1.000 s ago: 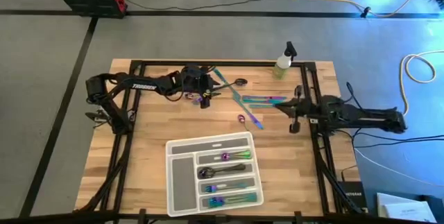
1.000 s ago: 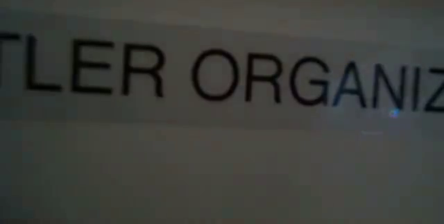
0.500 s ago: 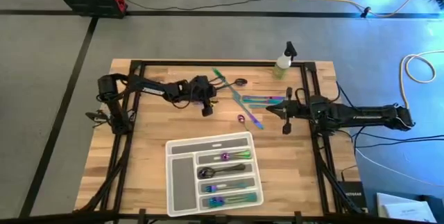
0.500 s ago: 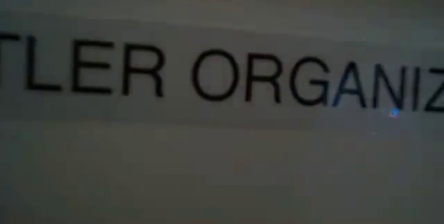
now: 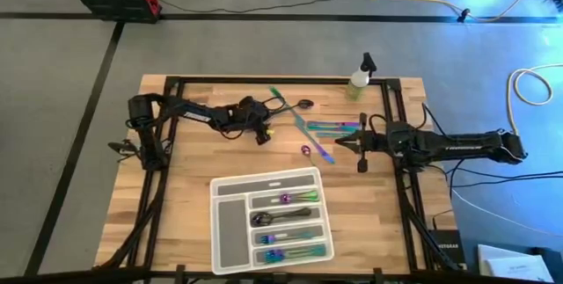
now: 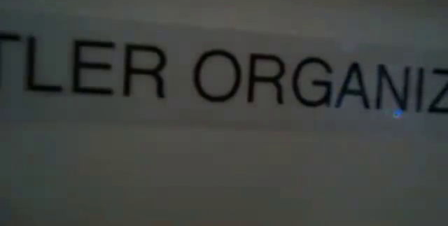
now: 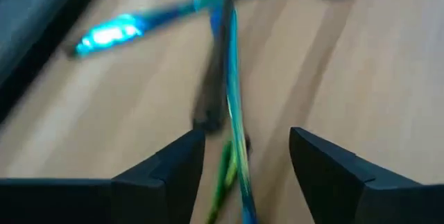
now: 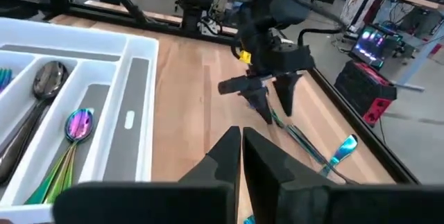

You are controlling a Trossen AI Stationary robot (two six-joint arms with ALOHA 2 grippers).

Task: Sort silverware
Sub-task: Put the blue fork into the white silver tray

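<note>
The left gripper (image 5: 260, 133) is open and hangs low over loose silverware (image 7: 232, 113) at the far middle of the counter (image 5: 185, 187). One slim piece lies between its fingers, long axis pointing away. The right gripper (image 5: 339, 145), closed, waits beside the pile.

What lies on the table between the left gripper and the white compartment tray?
In the high view, only bare wood separates the left gripper from the tray; the nearest loose spoon sits off to the side.
</note>
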